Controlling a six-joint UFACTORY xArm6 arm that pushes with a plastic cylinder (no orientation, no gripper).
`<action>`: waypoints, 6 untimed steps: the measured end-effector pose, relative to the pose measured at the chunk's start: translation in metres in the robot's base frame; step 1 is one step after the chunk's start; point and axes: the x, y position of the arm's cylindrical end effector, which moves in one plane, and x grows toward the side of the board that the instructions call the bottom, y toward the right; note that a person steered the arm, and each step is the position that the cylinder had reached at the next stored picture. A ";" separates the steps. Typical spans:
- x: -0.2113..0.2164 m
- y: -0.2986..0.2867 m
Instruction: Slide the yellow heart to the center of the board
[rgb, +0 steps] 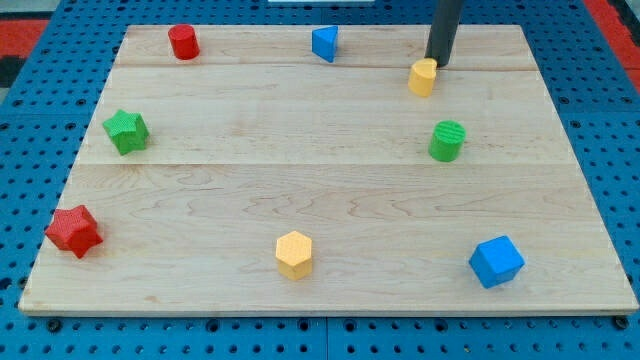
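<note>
The yellow heart (423, 76) lies on the wooden board (330, 170) near the view's top right. My tip (437, 64) rests just above and to the right of the heart, touching or almost touching its upper right edge. The dark rod rises from there out of the view's top.
Other blocks on the board: a red cylinder (183, 42) top left, a blue triangle-like block (325, 43) top middle, a green cylinder (447, 141) below the heart, a green star (126, 131) left, a red star (73, 231) bottom left, a yellow hexagon (294, 253) bottom middle, a blue cube (496, 261) bottom right.
</note>
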 end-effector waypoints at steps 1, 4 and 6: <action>0.041 -0.007; 0.066 -0.099; 0.029 -0.075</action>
